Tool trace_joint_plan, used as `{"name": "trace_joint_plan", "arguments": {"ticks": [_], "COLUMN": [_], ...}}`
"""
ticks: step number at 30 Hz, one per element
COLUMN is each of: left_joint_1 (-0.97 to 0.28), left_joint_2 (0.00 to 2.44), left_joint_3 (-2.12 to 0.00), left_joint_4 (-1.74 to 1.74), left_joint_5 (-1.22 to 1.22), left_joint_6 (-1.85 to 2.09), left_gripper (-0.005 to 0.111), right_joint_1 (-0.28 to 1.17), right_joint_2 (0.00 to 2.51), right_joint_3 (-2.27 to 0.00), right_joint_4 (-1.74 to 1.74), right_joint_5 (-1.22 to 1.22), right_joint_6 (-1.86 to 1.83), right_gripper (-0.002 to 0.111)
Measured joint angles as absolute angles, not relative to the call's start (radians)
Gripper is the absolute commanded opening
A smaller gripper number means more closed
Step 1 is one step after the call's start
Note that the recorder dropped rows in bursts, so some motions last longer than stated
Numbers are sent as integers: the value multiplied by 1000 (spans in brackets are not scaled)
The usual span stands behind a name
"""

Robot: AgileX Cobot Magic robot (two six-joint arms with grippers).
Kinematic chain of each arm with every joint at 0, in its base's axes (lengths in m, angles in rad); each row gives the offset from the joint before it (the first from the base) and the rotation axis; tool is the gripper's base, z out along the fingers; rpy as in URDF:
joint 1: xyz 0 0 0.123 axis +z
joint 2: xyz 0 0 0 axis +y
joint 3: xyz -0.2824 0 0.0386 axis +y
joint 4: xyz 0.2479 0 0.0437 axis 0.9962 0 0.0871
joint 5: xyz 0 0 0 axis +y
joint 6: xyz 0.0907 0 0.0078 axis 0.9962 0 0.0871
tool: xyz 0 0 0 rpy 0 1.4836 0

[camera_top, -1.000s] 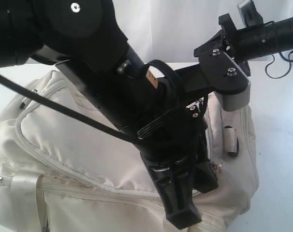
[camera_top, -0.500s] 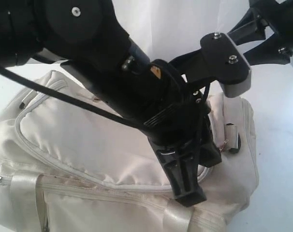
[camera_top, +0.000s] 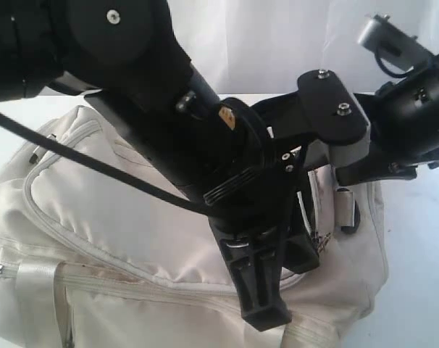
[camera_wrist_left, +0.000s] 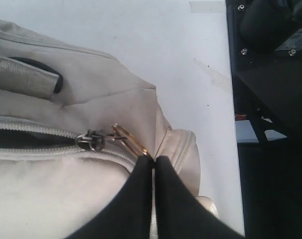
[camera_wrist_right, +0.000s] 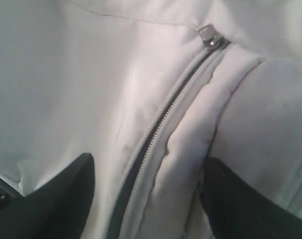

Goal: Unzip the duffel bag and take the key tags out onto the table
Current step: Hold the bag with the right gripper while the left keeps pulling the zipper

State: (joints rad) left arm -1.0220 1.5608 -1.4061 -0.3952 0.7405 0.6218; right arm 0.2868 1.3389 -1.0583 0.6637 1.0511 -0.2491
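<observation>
The left claw (camera_wrist_left: 153, 172) is clamping narrow on the zipper pull (camera_wrist_left: 127, 141) at four o'clock on the duffel bag (camera_top: 132, 217). The right claw (camera_wrist_right: 148, 194) is gaping wide astride the zipper track (camera_wrist_right: 156, 124). Advise drawing along the track, fabric braced. The key tags are hidden.

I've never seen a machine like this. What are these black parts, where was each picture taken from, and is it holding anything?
It is a robot with two black arms, each ending in a two-fingered claw. The wide picture comes from a camera off the arms. It shows them leaning over a cream duffel bag on a white table. The other two pictures come from small cameras on the wrists, each looking along its claw. The left claw is shut on the gold-coloured zipper pull. Beyond the slider a dark gap shows that the zip is partly open. The right claw is open, with a finger on each side of a partly open zipper line, gripping nothing. No key tags are visible.
</observation>
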Motion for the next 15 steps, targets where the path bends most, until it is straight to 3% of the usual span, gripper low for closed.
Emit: {"name": "trace_joint_plan", "arguments": {"ticks": [9,15], "left_joint_1": [-1022,-1022], "left_joint_2": [1561,1561], "left_joint_3": [-1406,-1406], "left_joint_4": [-393,-391], "left_joint_5": [741,739], "left_joint_6": [622,622], "left_gripper": [0,0], "right_joint_1": [327,327], "right_joint_2": [1439,1470], "right_joint_3": [-1027,-1027], "right_joint_4": [683,689], "right_joint_5": [985,984], "right_joint_6": [-247,-247], "right_gripper": [56,27]}}
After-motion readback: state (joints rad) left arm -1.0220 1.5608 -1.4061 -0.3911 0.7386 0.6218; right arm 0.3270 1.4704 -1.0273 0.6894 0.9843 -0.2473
